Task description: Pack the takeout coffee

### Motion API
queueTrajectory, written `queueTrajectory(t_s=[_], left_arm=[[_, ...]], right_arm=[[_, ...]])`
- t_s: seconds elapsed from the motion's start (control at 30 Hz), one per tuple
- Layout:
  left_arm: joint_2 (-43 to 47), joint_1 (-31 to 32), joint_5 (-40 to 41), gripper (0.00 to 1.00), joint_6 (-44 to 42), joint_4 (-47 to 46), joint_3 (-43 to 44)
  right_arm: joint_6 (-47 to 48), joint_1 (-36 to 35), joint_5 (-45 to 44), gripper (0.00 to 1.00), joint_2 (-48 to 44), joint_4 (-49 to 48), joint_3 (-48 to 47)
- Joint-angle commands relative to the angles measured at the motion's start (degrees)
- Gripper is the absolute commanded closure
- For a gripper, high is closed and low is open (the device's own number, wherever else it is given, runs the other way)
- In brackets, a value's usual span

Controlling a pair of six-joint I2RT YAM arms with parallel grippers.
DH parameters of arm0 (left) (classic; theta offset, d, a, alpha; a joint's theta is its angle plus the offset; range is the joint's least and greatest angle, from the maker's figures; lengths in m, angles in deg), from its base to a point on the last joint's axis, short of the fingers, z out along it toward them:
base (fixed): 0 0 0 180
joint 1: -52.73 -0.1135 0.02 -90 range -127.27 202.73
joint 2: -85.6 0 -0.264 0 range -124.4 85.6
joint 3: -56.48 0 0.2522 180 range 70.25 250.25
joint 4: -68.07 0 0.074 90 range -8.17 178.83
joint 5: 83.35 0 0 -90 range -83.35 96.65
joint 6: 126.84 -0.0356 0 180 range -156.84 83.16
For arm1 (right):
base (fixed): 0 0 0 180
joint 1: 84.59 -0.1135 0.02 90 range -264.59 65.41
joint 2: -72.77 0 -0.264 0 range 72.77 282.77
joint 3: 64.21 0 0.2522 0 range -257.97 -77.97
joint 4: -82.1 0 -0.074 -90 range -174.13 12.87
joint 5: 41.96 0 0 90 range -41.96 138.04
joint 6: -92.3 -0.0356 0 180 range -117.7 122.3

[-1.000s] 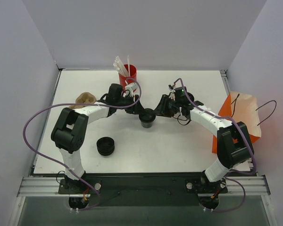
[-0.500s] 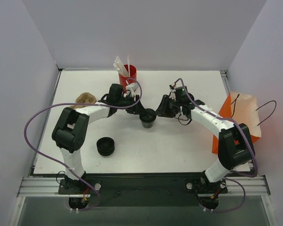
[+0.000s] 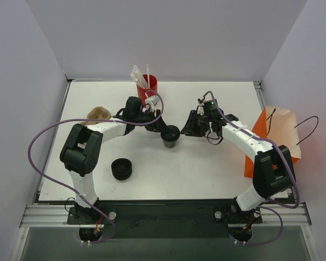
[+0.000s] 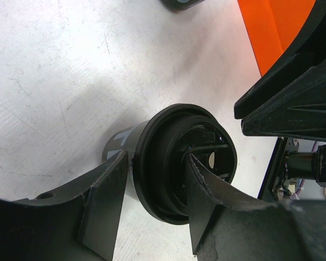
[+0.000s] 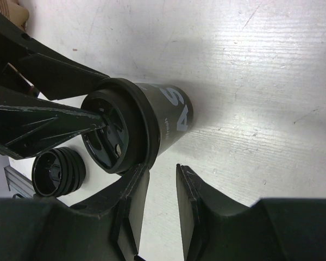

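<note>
One takeout coffee cup [image 3: 170, 136], black with a round black lid, stands upright mid-table. My left gripper [image 3: 164, 129] comes from its left. In the left wrist view the gripper [image 4: 155, 160] pinches the lid's rim [image 4: 152, 163], one finger outside the rim and the other lying across the lid's recessed top. My right gripper [image 3: 189, 126] is just right of the cup and apart from it. In the right wrist view its jaws [image 5: 162, 169] stand a narrow gap apart, holding nothing, with the cup [image 5: 152, 119] beyond the tips. The orange paper bag [image 3: 274, 138] stands at the table's right edge.
A red cup of white straws [image 3: 146, 87] stands at the back behind the left gripper. A low stack of loose black lids [image 3: 121, 168] sits front left and shows in the right wrist view [image 5: 58, 173]. A tan object [image 3: 99, 113] lies at the left.
My right gripper has drawn back to the right, away from the cup. My left gripper stays at the lid and the cup has hardly moved.
</note>
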Motion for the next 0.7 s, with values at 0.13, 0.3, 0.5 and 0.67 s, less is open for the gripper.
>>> queueTrajectory(t_s=[0.13, 0.3, 0.5, 0.67], left_arm=[[-6.9, 0.98, 11.53, 0.46, -7.21, 13.44, -5.32], [-7.07, 1.16, 11.71, 0.47, -7.21, 13.27, -5.5], [-7.34, 1.25, 11.71, 0.47, -6.95, 12.92, -5.76], [-7.51, 1.34, 11.88, 0.47, -5.99, 11.25, -6.9]], right_arm=[[-2.58, -0.08, 0.86, 0.71, 2.63, -2.29, -1.52], [-4.25, -0.34, 3.41, 0.71, 5.35, -6.25, -0.38], [-4.78, -0.52, 3.77, 0.71, 6.94, -8.28, 1.73], [-6.17, -1.05, 6.21, 0.74, 7.99, -11.25, 4.28]])
